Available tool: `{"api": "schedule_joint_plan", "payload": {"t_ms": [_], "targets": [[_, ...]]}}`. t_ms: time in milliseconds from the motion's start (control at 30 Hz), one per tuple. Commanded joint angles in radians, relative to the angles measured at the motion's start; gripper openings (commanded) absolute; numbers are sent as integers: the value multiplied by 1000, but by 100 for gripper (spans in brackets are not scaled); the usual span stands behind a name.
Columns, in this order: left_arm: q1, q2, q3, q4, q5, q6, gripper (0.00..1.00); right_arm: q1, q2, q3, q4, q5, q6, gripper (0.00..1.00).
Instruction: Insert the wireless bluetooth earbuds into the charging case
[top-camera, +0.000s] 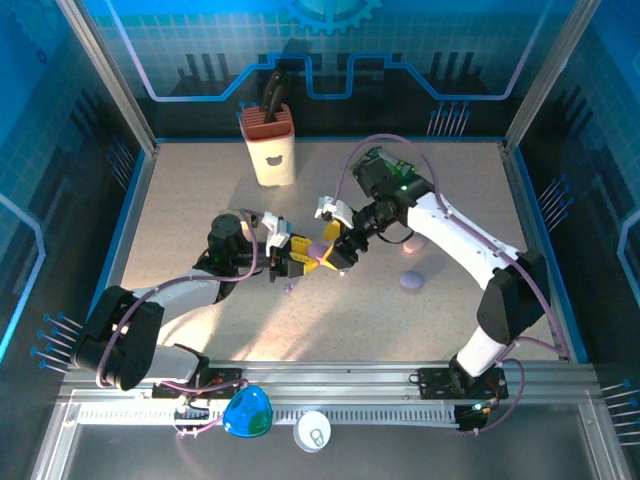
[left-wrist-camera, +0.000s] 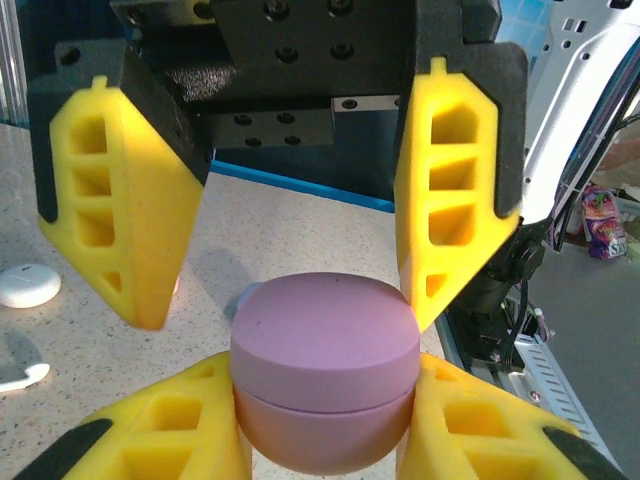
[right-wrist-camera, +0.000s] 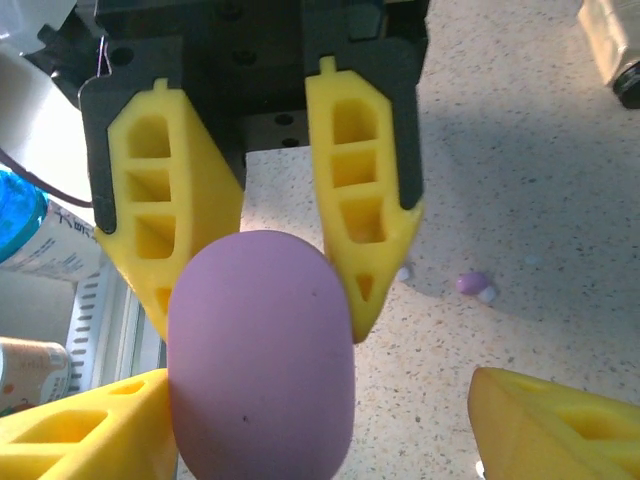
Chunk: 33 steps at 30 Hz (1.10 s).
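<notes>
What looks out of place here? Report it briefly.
A loose earbud lies on the table near the grippers. The purple case is shut and clamped in the left gripper, with the right gripper open around it, so nothing can go in yet. A white disc sits off the table by the arm bases.

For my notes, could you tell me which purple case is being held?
The case in the left hand; the loose case at right lies on the table.

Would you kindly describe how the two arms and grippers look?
The left gripper and right gripper each have two yellow wedge-shaped fingers with cut-out cells on black mounts. The right arm has white shells and black joints; the left arm is mostly black. Lilac cables run along both.
</notes>
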Motion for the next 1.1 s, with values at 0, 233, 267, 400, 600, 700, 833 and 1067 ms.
{"api": "schedule_joint_plan", "payload": {"t_ms": [0, 233, 267, 400, 600, 700, 833, 1067], "targets": [[-3, -28, -16, -1, 24, 36, 30, -23, -42, -23, 71, 4, 47, 76], [-2, -29, -10, -12, 24, 50, 30, -48, -75, -56, 156, 19, 107, 76], [-2, -28, -10, -10, 25, 49, 30, -51, -79, -61, 171, 24, 119, 76], [-1, -30, -11, 0, 26, 45, 30, -64, -87, -72, 226, 54, 168, 76], [1, -33, -18, 22, 23, 40, 31, -74, -89, -73, 256, 56, 193, 76], [3, -30, -18, 38, 24, 33, 31, -74, -90, -75, 256, 59, 191, 76], [2, -28, -20, 66, 28, 20, 32, -74, -86, -78, 272, 110, 209, 75], [4, -25, -14, 80, 26, 9, 32, -55, -43, -36, 183, 42, 154, 64]]}}
